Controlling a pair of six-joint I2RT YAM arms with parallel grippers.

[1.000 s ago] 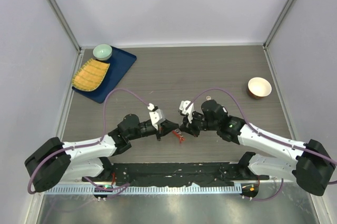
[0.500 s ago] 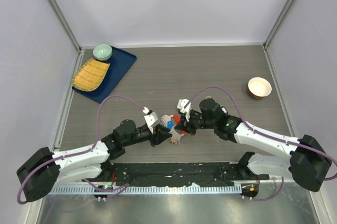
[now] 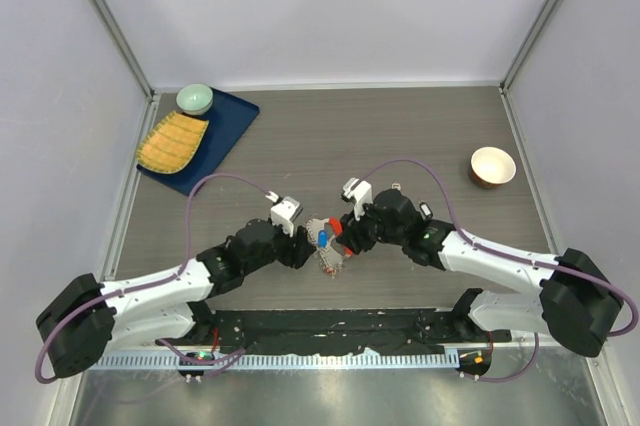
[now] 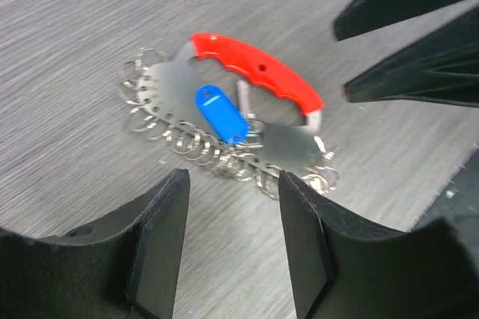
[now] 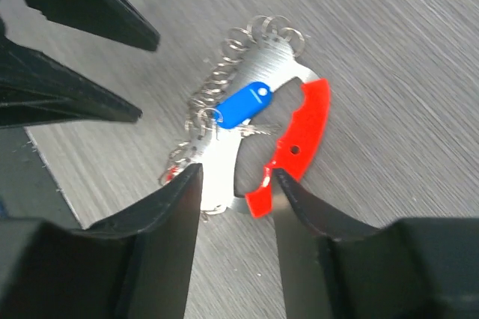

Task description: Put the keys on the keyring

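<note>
Left wrist: my left jaws are hanging parted and empty, the keyring (image 4: pixel 224 135) lying flat on the bench (image 4: pixel 67 27) just beyond, my right jaws gaping opposite. Probably light, loose, slippery metal; its stiff red grip (image 4: pixel 258 73) is looking the surest hold.

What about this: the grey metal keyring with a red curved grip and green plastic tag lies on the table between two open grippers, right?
No: the left wrist view shows the plastic tag is blue, not green. The keyring lies on the table between the open left gripper and right gripper.
</note>
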